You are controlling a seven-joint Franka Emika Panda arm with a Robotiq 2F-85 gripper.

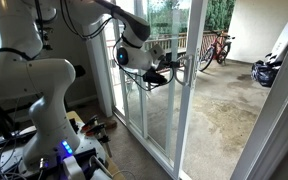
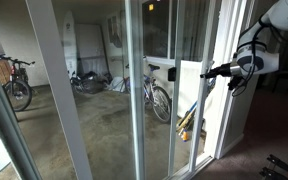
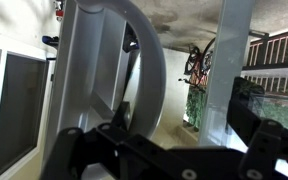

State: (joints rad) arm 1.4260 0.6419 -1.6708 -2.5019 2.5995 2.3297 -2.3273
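Fingers [image 1: 162, 76] spread at the sliding door handle [image 3: 149, 70], bicycles [image 2: 159, 98] outside beyond the glass [image 1: 144, 110].

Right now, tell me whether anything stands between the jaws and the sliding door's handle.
Nothing visible does. In an exterior view the gripper is right at the sliding glass door. In the wrist view the curved grey handle looms just ahead of the jaws, with only air between. Whether they touch cannot be told.
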